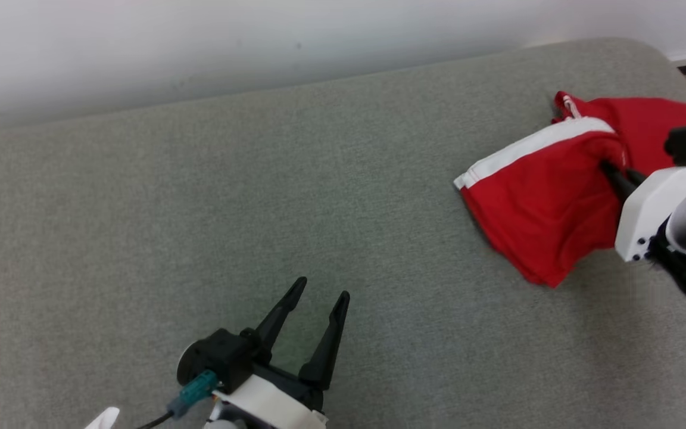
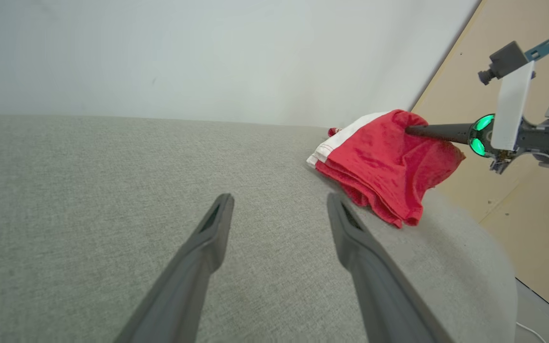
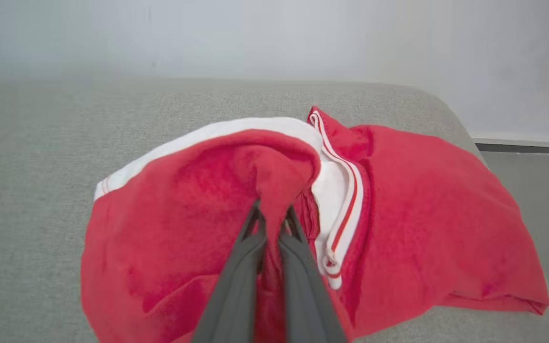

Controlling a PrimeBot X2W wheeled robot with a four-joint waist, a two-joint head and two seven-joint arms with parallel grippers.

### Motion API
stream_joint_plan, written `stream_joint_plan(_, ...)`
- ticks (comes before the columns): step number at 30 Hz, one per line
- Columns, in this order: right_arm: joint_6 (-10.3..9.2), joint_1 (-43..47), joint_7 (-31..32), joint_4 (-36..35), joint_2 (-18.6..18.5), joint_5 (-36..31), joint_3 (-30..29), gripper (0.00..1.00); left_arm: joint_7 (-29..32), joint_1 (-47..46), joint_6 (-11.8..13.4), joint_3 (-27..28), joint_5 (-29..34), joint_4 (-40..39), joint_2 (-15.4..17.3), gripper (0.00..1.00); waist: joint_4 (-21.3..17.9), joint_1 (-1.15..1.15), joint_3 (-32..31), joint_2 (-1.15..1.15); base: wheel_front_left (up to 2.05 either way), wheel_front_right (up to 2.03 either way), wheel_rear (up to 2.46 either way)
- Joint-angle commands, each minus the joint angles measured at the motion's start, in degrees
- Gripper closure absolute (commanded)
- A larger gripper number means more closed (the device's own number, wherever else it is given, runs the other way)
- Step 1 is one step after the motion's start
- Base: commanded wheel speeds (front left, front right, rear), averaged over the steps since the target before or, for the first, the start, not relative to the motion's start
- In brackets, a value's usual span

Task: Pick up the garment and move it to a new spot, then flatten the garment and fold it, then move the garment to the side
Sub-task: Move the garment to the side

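The garment (image 1: 545,196) is red with white trim and lies bunched at the far right of the grey cushioned surface (image 1: 200,196). My right gripper (image 1: 617,173) is shut on a fold of its red cloth, lifting that part into a peak. In the right wrist view the fingers (image 3: 236,286) pinch the garment (image 3: 184,209) between them, white striped trim just to their right. From the left wrist view the garment (image 2: 379,166) hangs off the right gripper (image 2: 412,129). My left gripper (image 1: 322,289) stands open over bare cushion near the front, far from the cloth.
A pale wall (image 1: 200,47) runs behind the cushion. The cushion's rounded right edge (image 2: 493,247) drops off just beyond the garment, with a tan panel (image 2: 532,200) past it. A wide stretch of bare cushion lies between the two grippers.
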Motion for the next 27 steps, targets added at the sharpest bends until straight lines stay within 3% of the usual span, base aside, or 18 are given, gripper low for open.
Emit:
stream_joint_plan(1,0.00,-2.6,0.2,0.2,-1.9,0.0,0.4,1.00,0.0,-1.4,0.1,-0.7,0.1,-0.3,0.9,0.00,3.1,0.00,4.4,0.00,0.00,0.00,0.00)
stream_joint_plan(9,-0.01,-9.9,0.9,0.6,-10.6,-0.7,1.9,1.00,0.0,-3.8,0.1,-0.7,-0.2,-1.6,3.2,0.00,5.2,0.00,10.7,0.00,0.00,0.00,0.00)
stream_joint_plan(19,-0.06,-10.5,2.0,1.8,-18.0,-2.9,3.0,1.00,0.1,-3.9,0.1,-0.6,-0.2,-1.8,4.6,0.00,4.8,0.00,13.4,0.00,0.00,0.00,0.00)
stream_joint_plan(26,-0.06,-12.0,-1.5,8.3,-17.4,-7.2,1.7,1.00,0.2,-5.2,0.1,-0.7,0.1,-1.9,5.7,0.00,5.0,0.00,16.1,0.00,0.00,0.00,0.00)
stream_joint_plan(27,-0.06,-12.2,-2.5,9.6,-16.9,-7.7,1.3,0.96,0.2,-5.4,0.1,-0.7,0.0,-1.8,5.8,0.00,5.2,0.00,16.2,0.00,0.00,0.00,0.00)
